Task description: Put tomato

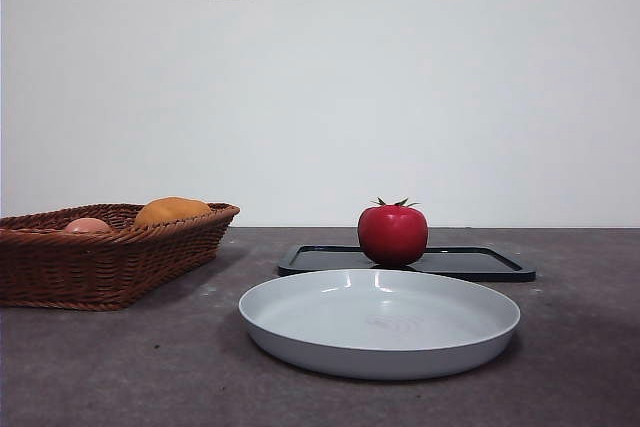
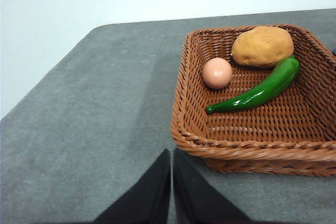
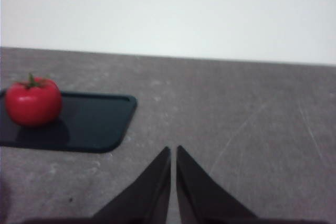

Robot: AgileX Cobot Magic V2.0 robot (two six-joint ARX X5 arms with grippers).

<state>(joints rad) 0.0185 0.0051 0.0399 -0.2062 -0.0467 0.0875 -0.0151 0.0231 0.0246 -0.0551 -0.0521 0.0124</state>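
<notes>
Even, soft lighting is filling all views. The glossy round red tomato is appearing slightly blurred in the right wrist view, casting a faint shadow on the black rectangular tray beneath it.

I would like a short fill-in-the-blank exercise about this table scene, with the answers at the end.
1. The tomato sits on the black ____, behind the grey plate.
2. In the wicker basket, a long ____ pepper lies beside the pale pink fruit and the orange-yellow fruit.
3. The grey plate holds ____.
4. The left gripper and the right gripper both have their jaws ____.

Answers: tray; green; nothing; shut
</notes>
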